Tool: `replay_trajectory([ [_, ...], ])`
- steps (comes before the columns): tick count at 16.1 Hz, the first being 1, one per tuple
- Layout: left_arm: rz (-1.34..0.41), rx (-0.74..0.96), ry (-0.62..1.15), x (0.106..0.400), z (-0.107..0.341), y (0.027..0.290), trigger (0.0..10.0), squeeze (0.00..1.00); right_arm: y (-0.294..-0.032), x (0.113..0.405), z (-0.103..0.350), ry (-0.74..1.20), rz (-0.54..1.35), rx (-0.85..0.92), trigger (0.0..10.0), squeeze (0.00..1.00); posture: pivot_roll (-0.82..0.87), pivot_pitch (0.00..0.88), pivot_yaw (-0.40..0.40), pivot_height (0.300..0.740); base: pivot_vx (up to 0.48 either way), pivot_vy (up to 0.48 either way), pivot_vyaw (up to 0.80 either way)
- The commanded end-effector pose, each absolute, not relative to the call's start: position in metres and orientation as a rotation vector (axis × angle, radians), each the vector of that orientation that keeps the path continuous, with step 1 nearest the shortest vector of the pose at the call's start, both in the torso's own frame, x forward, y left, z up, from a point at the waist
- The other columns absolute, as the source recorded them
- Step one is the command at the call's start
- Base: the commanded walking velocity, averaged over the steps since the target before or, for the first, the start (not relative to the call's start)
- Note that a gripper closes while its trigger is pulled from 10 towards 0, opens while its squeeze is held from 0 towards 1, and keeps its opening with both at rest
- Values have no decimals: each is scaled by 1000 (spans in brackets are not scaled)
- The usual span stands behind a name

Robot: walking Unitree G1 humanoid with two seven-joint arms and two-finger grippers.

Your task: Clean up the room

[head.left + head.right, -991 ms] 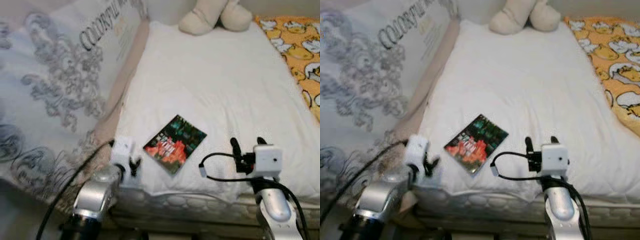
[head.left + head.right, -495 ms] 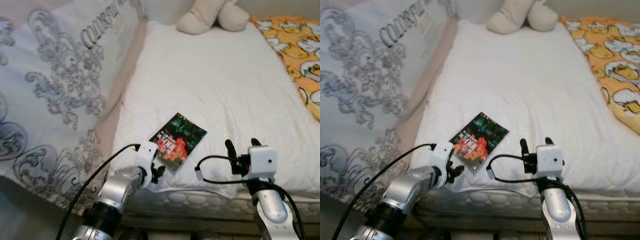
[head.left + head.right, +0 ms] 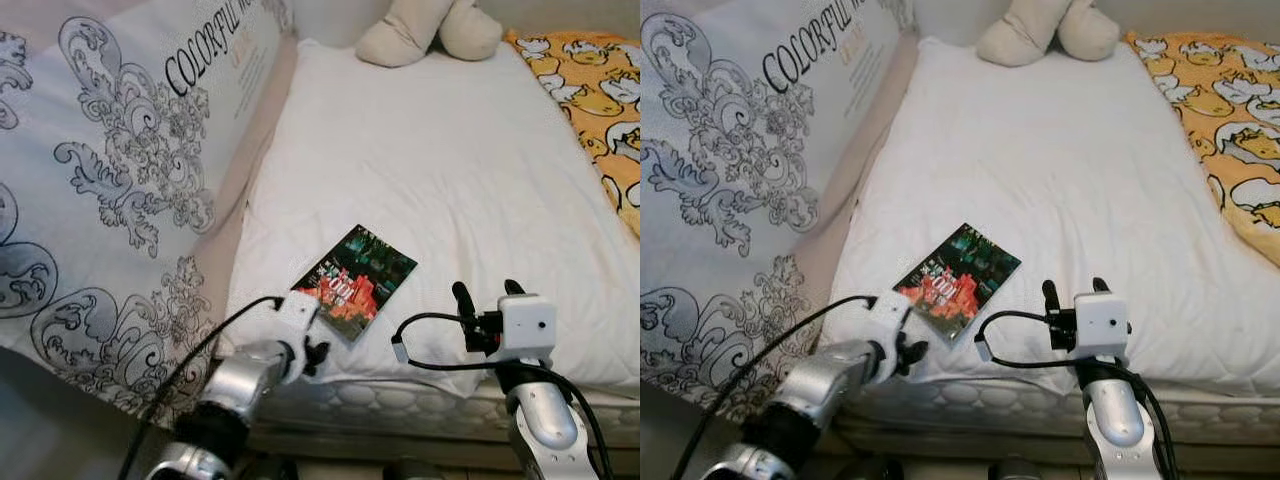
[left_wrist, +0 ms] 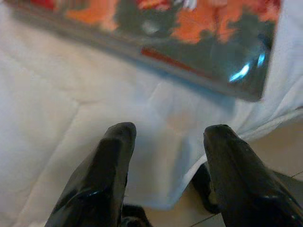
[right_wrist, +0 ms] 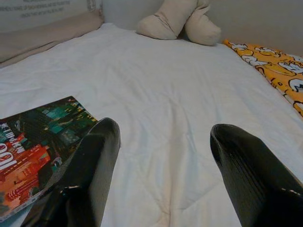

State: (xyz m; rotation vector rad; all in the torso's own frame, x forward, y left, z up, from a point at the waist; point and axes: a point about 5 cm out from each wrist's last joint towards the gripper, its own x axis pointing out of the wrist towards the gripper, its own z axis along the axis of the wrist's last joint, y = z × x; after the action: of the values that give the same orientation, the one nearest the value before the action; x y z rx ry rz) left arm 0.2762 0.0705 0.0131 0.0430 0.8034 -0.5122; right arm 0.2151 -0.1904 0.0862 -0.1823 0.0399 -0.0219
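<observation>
1. The left gripper (image 4: 165, 142) is parted and holds nothing, sitting at the bed's front edge just short of the book's (image 3: 353, 281) near corner.
2. The right gripper (image 5: 163, 137) is spread wide and holds nothing, hovering over the front edge of the bed (image 3: 440, 170) beside the book.
3. The book lies flat and askew on the white cover near the front edge, between the two grippers.
4. A large printed pillow (image 3: 120, 170) leans along the bed's left edge.
5. A beige plush toy (image 3: 430, 30) sits at the far edge, and a duck-patterned blanket (image 3: 600, 100) covers the right edge.
</observation>
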Motion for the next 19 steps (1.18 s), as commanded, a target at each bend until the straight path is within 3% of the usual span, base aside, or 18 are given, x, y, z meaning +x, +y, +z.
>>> replay_trajectory([
  [1,-505,45,752,288,24,65,10000,0,-188,217,88,28,-11,-181,10000,0,-195,0,74,700,0,0,0],
  [6,-634,-30,762,292,33,34,10000,0,-186,219,88,31,-18,-169,10000,0,-214,0,86,700,0,0,0],
  [11,-694,-108,759,291,40,19,10000,0,-187,218,87,34,-19,-173,10000,0,-217,0,92,700,0,0,0],
  [14,-708,2,744,290,38,27,10000,0,-186,219,86,34,-15,-173,10000,0,-213,0,91,700,0,0,0],
  [19,-673,9,722,289,43,47,10000,0,-185,220,86,35,-2,-176,10000,0,-201,0,79,700,0,0,0],
])
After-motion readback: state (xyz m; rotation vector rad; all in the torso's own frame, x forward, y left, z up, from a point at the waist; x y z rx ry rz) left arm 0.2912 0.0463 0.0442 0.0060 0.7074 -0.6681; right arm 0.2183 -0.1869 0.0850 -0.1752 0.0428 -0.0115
